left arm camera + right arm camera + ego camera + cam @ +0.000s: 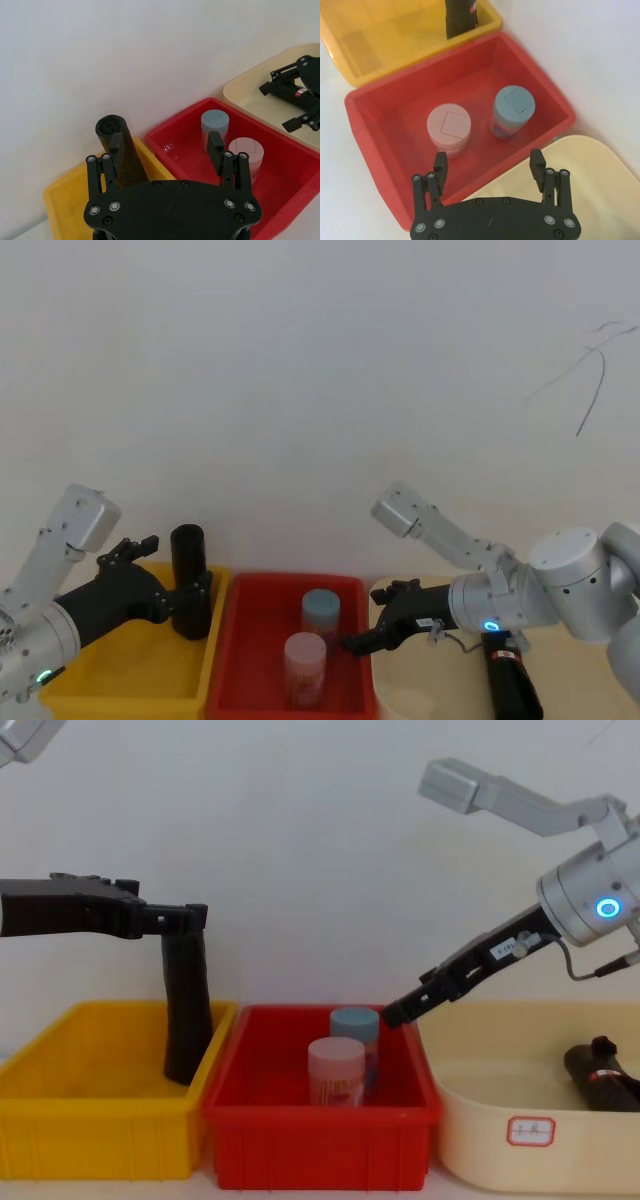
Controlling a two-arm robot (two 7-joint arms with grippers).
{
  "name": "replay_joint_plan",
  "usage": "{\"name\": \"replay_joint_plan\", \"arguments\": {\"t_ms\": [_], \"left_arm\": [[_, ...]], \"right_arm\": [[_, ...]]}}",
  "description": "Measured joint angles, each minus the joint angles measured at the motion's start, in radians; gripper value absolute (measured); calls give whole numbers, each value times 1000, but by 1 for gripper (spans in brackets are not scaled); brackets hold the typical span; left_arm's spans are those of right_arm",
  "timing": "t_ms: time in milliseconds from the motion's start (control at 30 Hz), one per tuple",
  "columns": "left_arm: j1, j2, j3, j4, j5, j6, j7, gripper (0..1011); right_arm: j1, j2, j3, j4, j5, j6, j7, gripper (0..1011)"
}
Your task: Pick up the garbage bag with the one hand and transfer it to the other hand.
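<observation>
The garbage bag (600,1072), a short, thick black roll of plastic film with a red-and-white label band, lies on its side in the round-cornered cream plastic tub (530,1145), toward the tub's right end. Nothing grips it.

The right gripper (488,159) hangs over the edge where the cream tub meets the red plastic bin (385,165), its claw spread wide and empty. It is well apart from the garbage bag.

In the red bin stand a blue-lidded jar (512,111) and a pink-lidded jar (450,127).

The left gripper (165,140) is over the yellow plastic bin (95,1130), claw also spread. One finger (116,145) is right against the upper part of the tall black roll (185,1010) (touching or not, I cannot tell), which stands tilted at the bin's right wall.
</observation>
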Motion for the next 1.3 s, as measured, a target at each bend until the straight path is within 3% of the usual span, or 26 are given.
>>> {"name": "replay_joint_plan", "arguments": {"t_ms": [500, 1300], "left_arm": [[0, 0, 0, 0, 0, 0, 0, 1000], [0, 0, 0, 0, 0, 0, 0, 1000]], "right_arm": [[8, -7, 5, -17, 25, -10, 3, 999], [81, -114, -107, 137, 5, -33, 96, 1000]]}}
